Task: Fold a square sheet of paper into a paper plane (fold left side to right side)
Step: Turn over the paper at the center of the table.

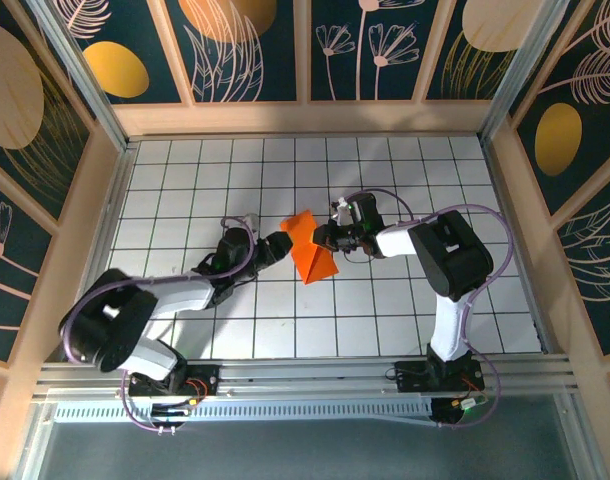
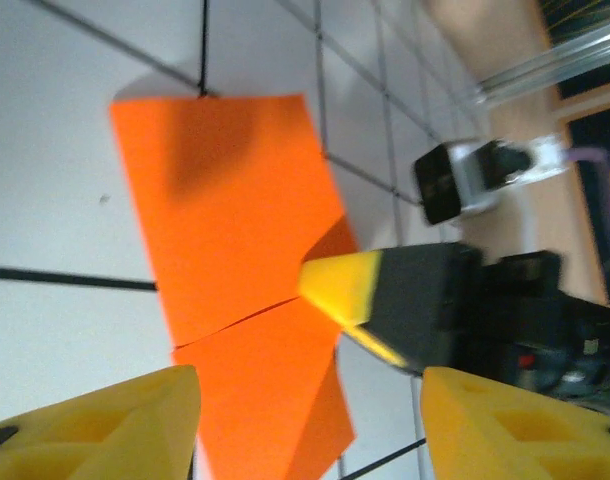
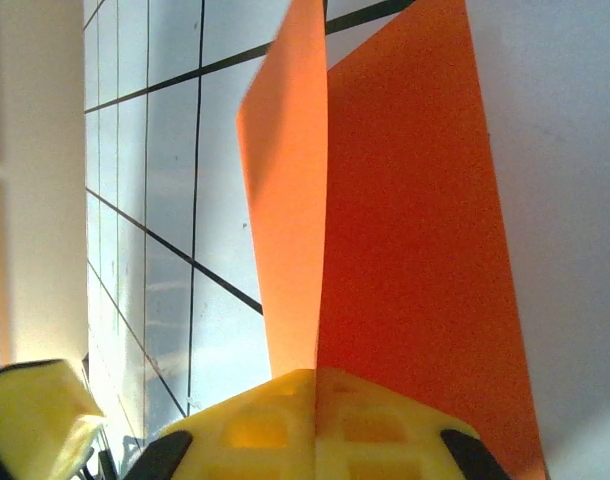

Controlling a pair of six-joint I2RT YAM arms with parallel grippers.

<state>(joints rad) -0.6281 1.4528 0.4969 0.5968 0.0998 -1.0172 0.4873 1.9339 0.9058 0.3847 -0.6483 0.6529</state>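
Observation:
The square sheet of paper (image 1: 310,250) is bright orange and lies mid-table, folded into a creased wedge with layered flaps. My right gripper (image 1: 328,238) reaches in from the right and is shut on the paper's right edge. In the right wrist view its yellow fingers (image 3: 275,430) are pressed together with orange paper (image 3: 405,220) rising from between them. My left gripper (image 1: 283,244) sits at the paper's left side. In the left wrist view its fingers (image 2: 105,425) stand wide apart and open over the paper (image 2: 225,200), with the right gripper's tip (image 2: 347,287) pinching the far edge.
The table (image 1: 385,310) is white with a black grid and is walled by wooden panels (image 1: 305,118) at the back and sides. Both arms stretch in low from the near edge, and their cables (image 1: 465,215) loop above the table.

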